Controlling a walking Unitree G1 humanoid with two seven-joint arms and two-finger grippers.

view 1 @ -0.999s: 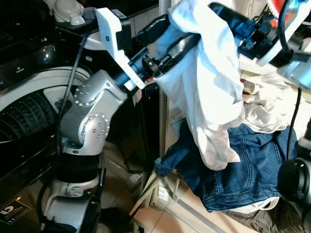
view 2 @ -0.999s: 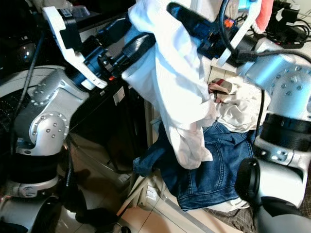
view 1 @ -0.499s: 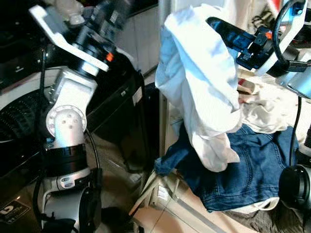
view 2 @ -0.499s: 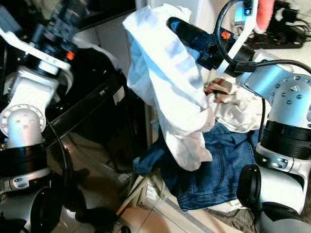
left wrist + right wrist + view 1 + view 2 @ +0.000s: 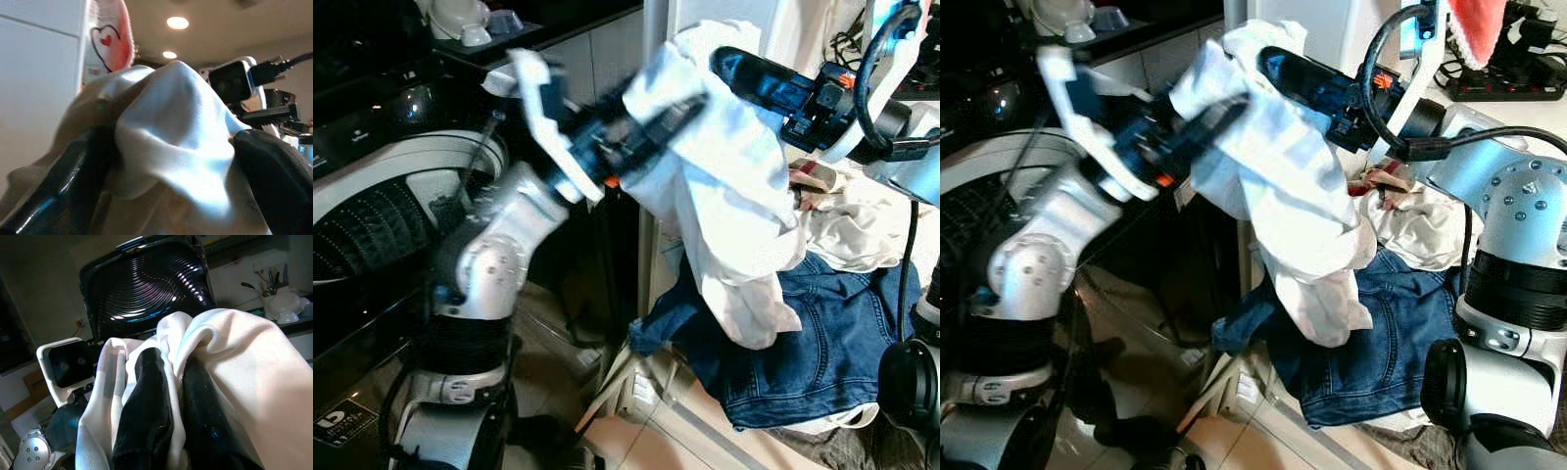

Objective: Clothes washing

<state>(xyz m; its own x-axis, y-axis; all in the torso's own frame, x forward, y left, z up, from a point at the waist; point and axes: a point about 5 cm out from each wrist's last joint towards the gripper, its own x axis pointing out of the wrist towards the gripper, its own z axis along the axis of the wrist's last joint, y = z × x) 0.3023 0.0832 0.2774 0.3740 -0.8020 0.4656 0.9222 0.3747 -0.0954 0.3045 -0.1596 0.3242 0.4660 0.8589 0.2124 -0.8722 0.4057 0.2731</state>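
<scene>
A white garment (image 5: 744,196) hangs in the air over the laundry pile. My right gripper (image 5: 729,64) holds its top, both black fingers (image 5: 146,401) pressed close together with the fabric wrapped around them. From the left, my left gripper (image 5: 680,103) reaches into the same garment. In the left wrist view its two fingers (image 5: 73,171) stand wide apart with a bulge of white cloth (image 5: 181,127) between them. The black top-loading washing machine (image 5: 372,225) stands at the left, behind my left arm. Its ribbed open lid (image 5: 146,284) also appears in the right wrist view.
Blue jeans (image 5: 803,343) lie under the hanging garment on a pile, with more pale clothes (image 5: 862,220) behind them. A red and white hat (image 5: 1479,24) and a power strip (image 5: 1508,83) sit at the back right. A narrow tiled floor gap (image 5: 558,323) separates the machine from the pile.
The left arm let go of the garment, swung up and away to the left, and has now come back to it. The right gripper kept hold throughout.
</scene>
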